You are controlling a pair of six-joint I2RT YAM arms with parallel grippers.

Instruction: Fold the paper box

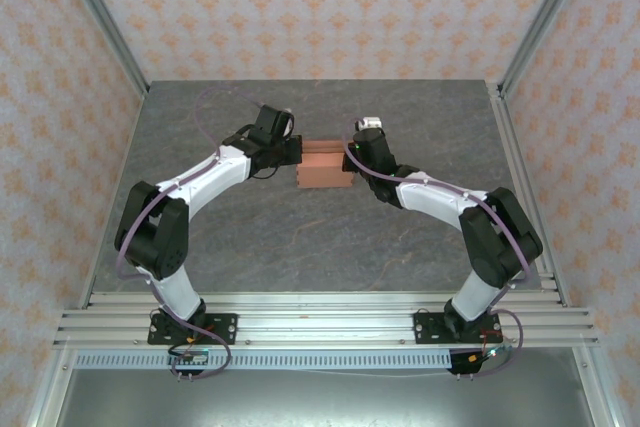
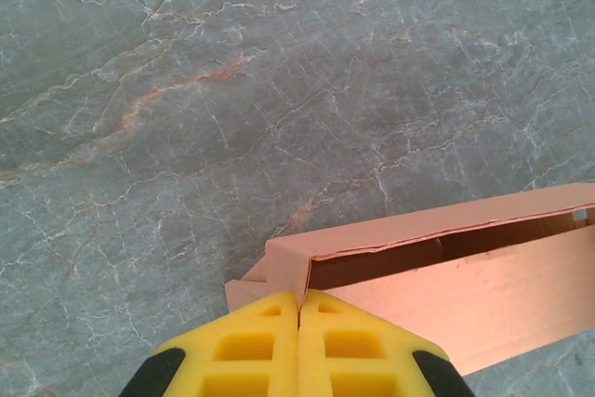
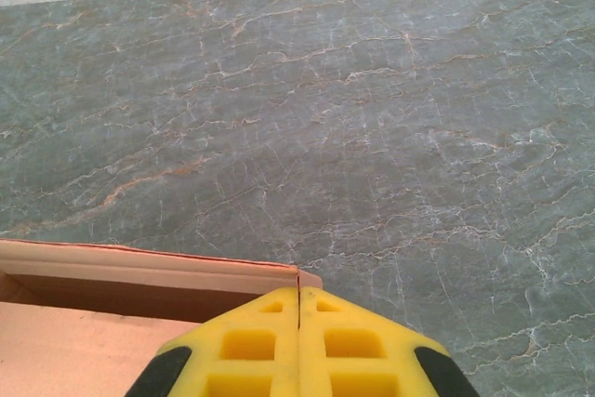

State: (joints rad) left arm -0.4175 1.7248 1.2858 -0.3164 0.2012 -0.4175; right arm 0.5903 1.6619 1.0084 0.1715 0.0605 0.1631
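The paper box (image 1: 325, 167) is a small, shallow salmon-orange box held open-topped above the grey marbled table (image 1: 320, 237), between the two arms. My left gripper (image 1: 299, 155) is at the box's left end. In the left wrist view its yellow fingers (image 2: 251, 341) are shut on the thin end wall of the box (image 2: 483, 295), whose edge runs into the seam between them at the gripper (image 2: 299, 297). My right gripper (image 1: 352, 160) is at the right end. There the gripper (image 3: 297, 293) pinches the box's (image 3: 112, 276) end wall at the corner in the same way.
Metal frame posts (image 1: 520, 37) and patterned wallpaper walls (image 1: 320, 7) close in the table on three sides. The aluminium rail (image 1: 320, 325) with the arm bases runs along the near edge. Bare marbled surface lies around the box.
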